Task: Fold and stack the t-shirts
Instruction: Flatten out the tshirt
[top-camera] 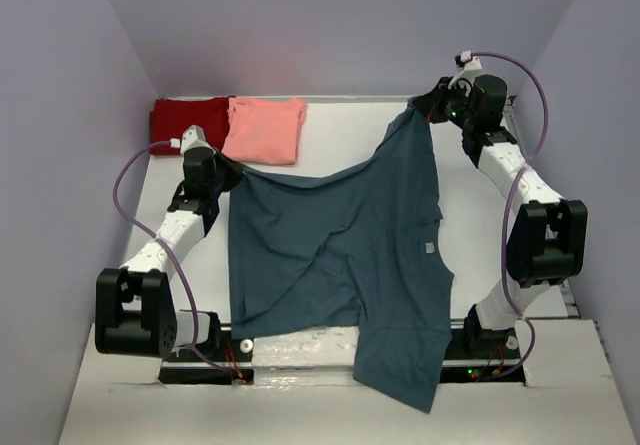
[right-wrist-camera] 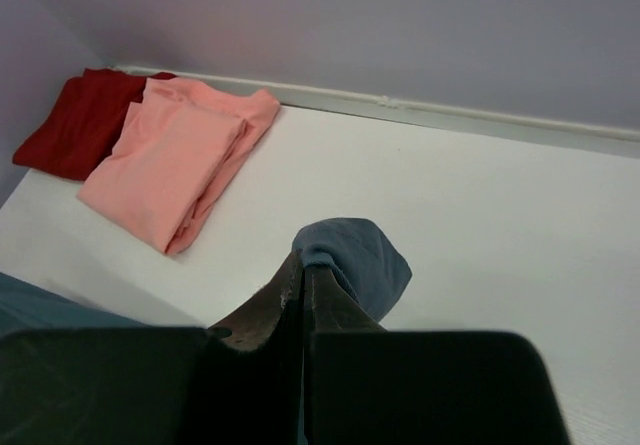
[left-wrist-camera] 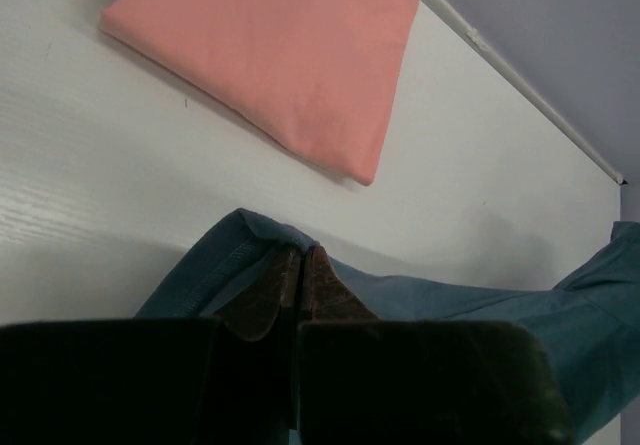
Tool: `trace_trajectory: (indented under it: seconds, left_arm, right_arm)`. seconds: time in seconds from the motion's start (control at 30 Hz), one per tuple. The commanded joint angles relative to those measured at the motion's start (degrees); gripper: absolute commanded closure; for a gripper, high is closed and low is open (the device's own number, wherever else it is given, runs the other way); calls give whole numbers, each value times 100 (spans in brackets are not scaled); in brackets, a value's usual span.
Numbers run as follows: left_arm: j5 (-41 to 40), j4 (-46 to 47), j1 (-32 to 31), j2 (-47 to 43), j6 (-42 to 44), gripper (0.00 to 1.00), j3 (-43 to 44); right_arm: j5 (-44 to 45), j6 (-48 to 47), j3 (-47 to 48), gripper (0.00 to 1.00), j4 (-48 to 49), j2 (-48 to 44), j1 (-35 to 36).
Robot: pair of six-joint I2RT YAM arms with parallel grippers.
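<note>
A large dark teal-blue t-shirt (top-camera: 340,255) hangs stretched between both arms, its lower part draped over the table's near edge. My left gripper (top-camera: 226,172) is shut on a hemmed corner of the teal t-shirt (left-wrist-camera: 240,250) at the left. My right gripper (top-camera: 420,111) is shut on another corner of it (right-wrist-camera: 355,255), raised at the far right. A folded salmon-pink t-shirt (top-camera: 265,128) lies at the back left, partly overlapping a folded dark red t-shirt (top-camera: 188,117). Both also show in the right wrist view: pink t-shirt (right-wrist-camera: 175,160), red t-shirt (right-wrist-camera: 80,120).
The white table (top-camera: 350,130) ends at a back rail against the grey wall. Grey side walls stand close on the left and right. The arm bases and cables sit along the near edge.
</note>
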Motion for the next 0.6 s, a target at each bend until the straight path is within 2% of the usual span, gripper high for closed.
trace_trajectory:
  seconds: [0.0, 0.57]
  left_arm:
    - [-180, 391, -33, 204, 107, 100, 313]
    - [-435, 637, -50, 1241, 212, 100, 726]
  right_arm:
    - [364, -165, 442, 100, 70, 185, -8]
    - [1024, -130, 1276, 100, -580, 1495, -8]
